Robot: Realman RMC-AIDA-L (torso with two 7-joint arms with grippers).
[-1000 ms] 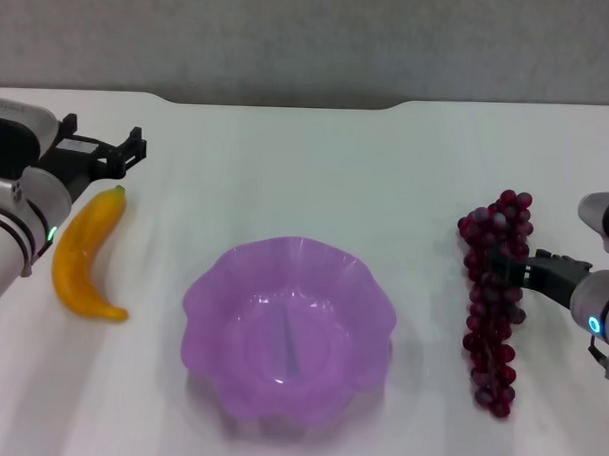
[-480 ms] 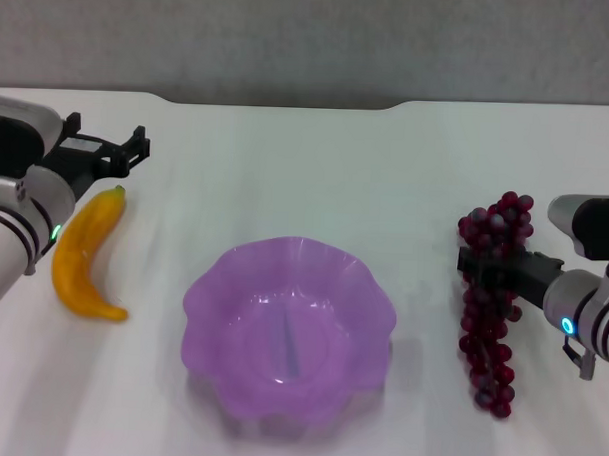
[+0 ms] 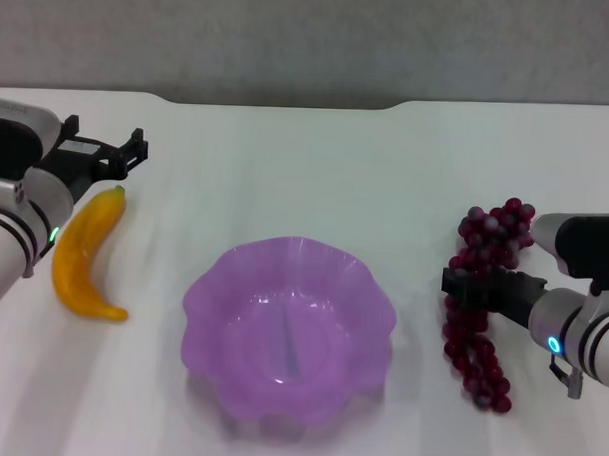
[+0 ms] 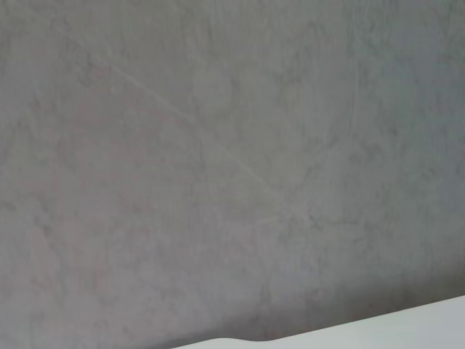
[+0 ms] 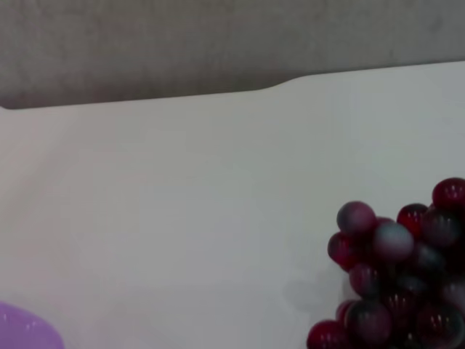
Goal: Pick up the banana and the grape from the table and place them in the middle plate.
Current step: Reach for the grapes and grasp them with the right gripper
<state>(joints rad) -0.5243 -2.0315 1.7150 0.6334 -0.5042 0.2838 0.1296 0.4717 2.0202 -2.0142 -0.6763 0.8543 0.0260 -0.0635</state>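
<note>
My right gripper (image 3: 461, 285) grips the grape bunch (image 3: 480, 304) mid-length, its long axis running near-to-far; purple plate (image 3: 287, 330) lies to its left. Banana (image 3: 88, 250) sits on the table (image 3: 307, 168) beside my open left gripper (image 3: 127, 149)

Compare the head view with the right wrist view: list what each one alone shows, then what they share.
Only the head view shows the banana on the table, the left gripper beyond its far end, the right gripper at the grape bunch, and the whole middle plate. The right wrist view alone adds nothing; it shows only a purple sliver of that plate's rim. Both share the grapes, white tabletop, its dark notched far edge and the grey wall.
</note>
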